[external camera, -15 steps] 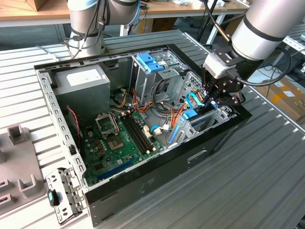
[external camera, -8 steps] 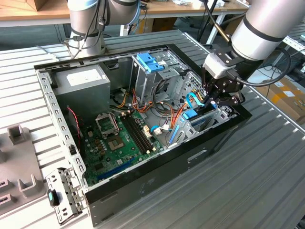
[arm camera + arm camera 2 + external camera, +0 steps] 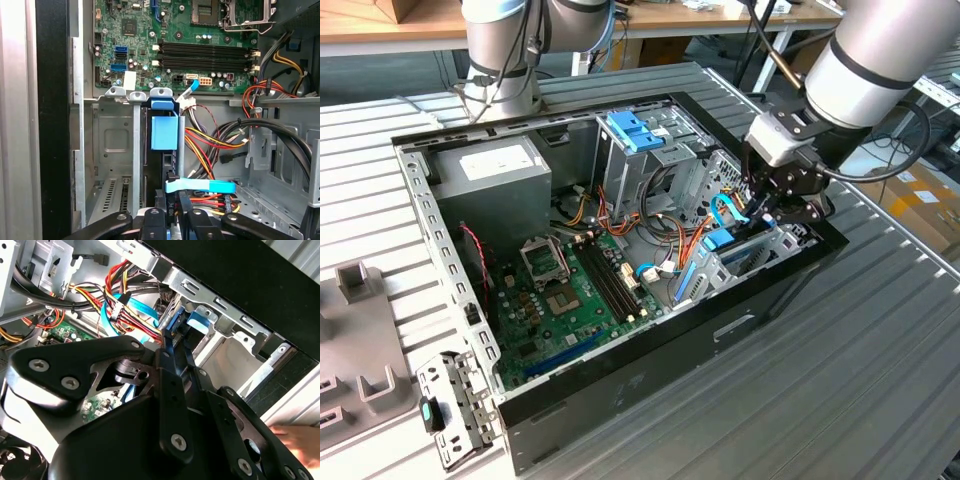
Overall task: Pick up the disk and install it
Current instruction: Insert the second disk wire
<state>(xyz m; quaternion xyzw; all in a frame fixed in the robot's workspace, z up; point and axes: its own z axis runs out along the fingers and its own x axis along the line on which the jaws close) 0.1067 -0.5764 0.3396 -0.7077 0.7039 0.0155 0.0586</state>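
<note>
The disk (image 3: 164, 132) stands on edge in a narrow slot of the metal drive bay (image 3: 112, 145) at the case's front corner, its light-blue caddy rail facing the motherboard. My gripper (image 3: 172, 202) reaches down into that bay, its black fingers (image 3: 167, 365) pressed close together on the disk's thin edge. In the second wrist view the blue rail (image 3: 192, 320) shows just past the fingertips. In the exterior view the gripper (image 3: 767, 205) hangs over the bay at the case's right end, above the disk's blue tab (image 3: 718, 239).
Red, yellow and black cables (image 3: 210, 140) and a flat blue cable (image 3: 200, 186) crowd the bay's side. The motherboard (image 3: 570, 290), grey power supply (image 3: 500, 165) and blue-latched drive cage (image 3: 635, 130) fill the case. A person's hand (image 3: 295, 440) is beside the case.
</note>
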